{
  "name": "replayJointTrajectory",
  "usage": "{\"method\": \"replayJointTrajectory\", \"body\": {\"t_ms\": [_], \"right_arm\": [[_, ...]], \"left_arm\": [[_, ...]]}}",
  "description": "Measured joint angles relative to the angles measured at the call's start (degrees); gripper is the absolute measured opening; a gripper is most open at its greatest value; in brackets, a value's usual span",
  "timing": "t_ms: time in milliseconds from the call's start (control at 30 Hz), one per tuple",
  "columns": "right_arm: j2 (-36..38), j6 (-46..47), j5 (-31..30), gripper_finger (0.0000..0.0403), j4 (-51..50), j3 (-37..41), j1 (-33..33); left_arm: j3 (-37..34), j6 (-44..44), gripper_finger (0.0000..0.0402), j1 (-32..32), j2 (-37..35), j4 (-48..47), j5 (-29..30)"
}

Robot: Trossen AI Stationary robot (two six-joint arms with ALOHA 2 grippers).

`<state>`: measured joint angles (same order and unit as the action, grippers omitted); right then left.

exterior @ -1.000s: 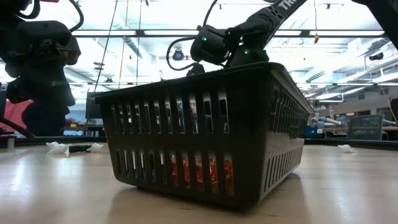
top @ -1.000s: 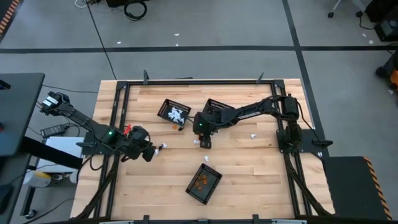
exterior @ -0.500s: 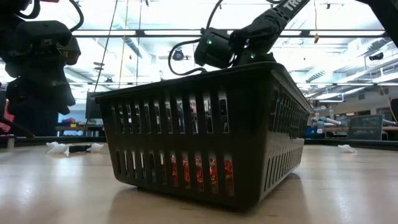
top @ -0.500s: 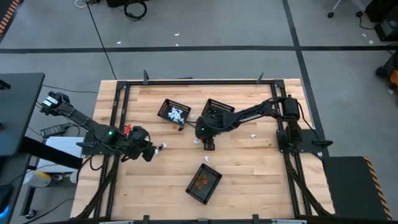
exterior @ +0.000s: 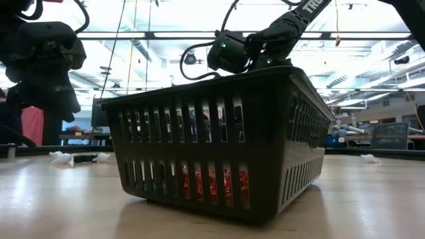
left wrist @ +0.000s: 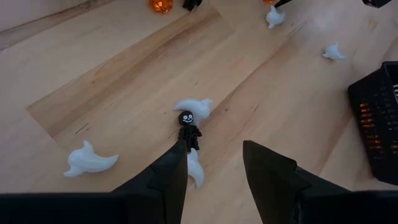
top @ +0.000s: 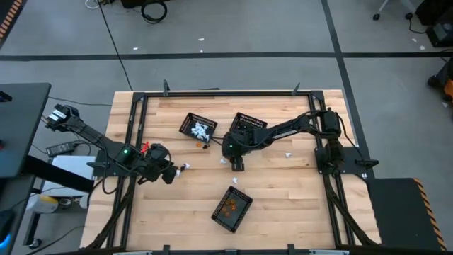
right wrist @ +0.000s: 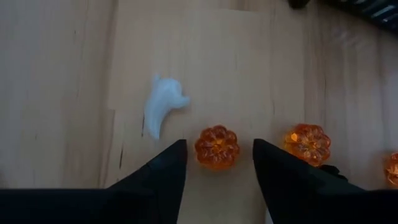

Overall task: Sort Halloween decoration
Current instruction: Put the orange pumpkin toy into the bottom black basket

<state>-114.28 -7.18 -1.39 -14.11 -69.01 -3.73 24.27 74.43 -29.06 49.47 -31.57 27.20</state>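
An orange pumpkin (right wrist: 217, 147) on the table is bracketed, ungripped, by the parted right gripper (right wrist: 217, 163), while a black skeleton (left wrist: 189, 129) is partly hidden behind the open, empty left gripper (left wrist: 214, 163)

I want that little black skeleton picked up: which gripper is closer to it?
Left. The left gripper hovers open right over the skeleton; the right gripper straddles an orange pumpkin mid-table.

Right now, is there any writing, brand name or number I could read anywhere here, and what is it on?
White lettering on the right arm in the low view: cut off at the picture's top, only a fragment like "TR" shows, not readable as a word.
Baskets, trinkets such as the orange pumpkin and skeleton figure, table: no text visible.
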Motion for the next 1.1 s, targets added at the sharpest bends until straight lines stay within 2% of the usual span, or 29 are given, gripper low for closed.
{"method": "replayJointTrajectory", "body": {"t_ms": [167,500,667,800,900,1100], "right_arm": [[0.0,0.1,1.3,0.017,0.1,0.0,0.0],[-0.1,2.5,1.8,0.0099,0.6,0.0,0.2],[0.1,3.1,1.2,0.0094,0.0,-0.3,0.3],[0.7,3.2,2.1,0.0094,-4.6,-2.8,0.4],[1.0,3.2,5.3,0.0094,-8.8,-6.3,0.4],[1.0,3.3,19.0,0.0094,-17.2,-12.9,1.9]], "left_arm": [[0.0,0.0,0.0164,0.0,0.0,0.0,0.0],[0.0,0.0,0.0164,0.0,0.0,0.0,0.0],[0.0,0.0,0.0164,0.0,0.0,0.0,0.0],[0.0,0.0,0.0164,0.0,0.0,0.0,0.0],[0.0,-0.1,0.0164,0.0,0.0,0.0,0.0],[0.0,-1.2,0.0164,0.0,0.0,0.0,-0.4]]}}
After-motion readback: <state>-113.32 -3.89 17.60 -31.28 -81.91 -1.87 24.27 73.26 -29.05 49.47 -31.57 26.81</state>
